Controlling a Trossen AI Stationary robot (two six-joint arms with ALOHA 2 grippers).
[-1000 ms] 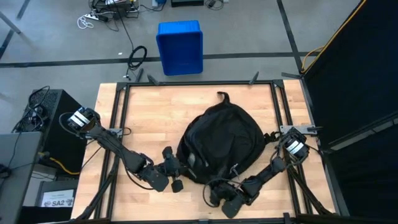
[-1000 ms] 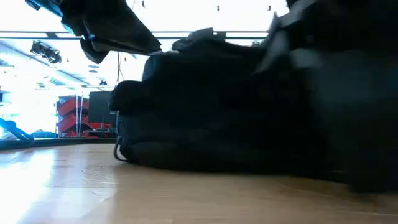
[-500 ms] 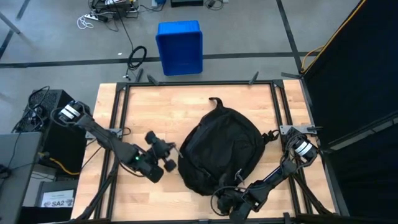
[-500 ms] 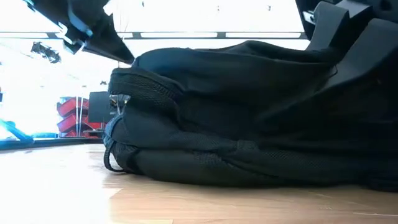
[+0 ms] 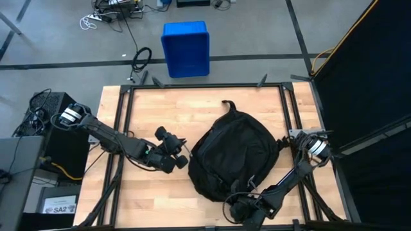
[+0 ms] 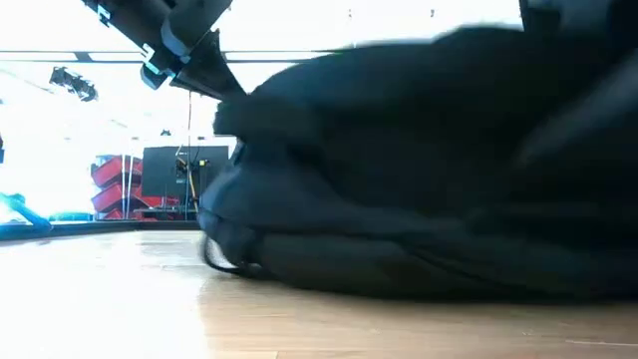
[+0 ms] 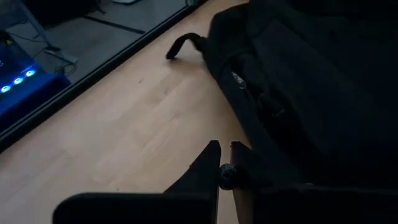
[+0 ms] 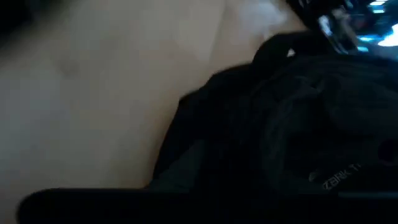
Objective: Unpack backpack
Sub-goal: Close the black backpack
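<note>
Backpack (image 5: 234, 154) lies closed just right of the left gripper (image 5: 181, 156), whose fingers are pinched together on a thin part of the backpack's edge. Right gripper (image 5: 239, 206) at its near edge: width indiscernible. Nothing unpacked yet

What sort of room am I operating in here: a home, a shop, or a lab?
Most likely a robotics lab or workshop. The wooden table stands in a black metal frame on a bare grey floor with taped lines, loose cables and a blue plastic bin lie beyond it, and red racks stand in the background.
</note>
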